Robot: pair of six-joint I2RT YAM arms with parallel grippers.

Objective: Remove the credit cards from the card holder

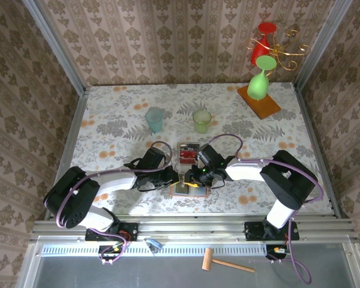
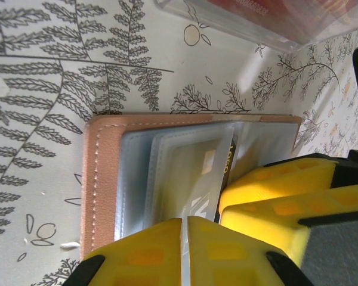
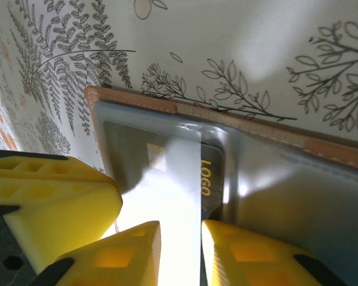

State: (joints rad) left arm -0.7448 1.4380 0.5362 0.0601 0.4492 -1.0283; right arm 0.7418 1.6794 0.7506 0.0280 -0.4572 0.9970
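The tan card holder point(image 2: 101, 179) lies open on the table, its grey-blue clear pockets fanned up. A dark credit card point(image 3: 210, 179) printed "LOGO" sits in one pocket, seen also in the left wrist view point(image 2: 228, 159). My left gripper point(image 2: 184, 221) is shut on a thin clear pocket leaf of the holder. My right gripper point(image 3: 180, 225) comes in from the opposite side, jaws a little apart, straddling a glossy leaf with the dark card's edge against one finger. From above, both grippers point(image 1: 177, 179) point(image 1: 195, 178) meet over the card holder point(image 1: 181, 191).
A small clear tray point(image 1: 189, 146) with red cards point(image 1: 188, 155) stands just behind the holder. Two cups point(image 1: 155, 120) point(image 1: 201, 121) stand farther back. An orange board point(image 1: 259, 102) with vases is at the back right. A wooden hammer point(image 1: 228, 262) lies below the table edge.
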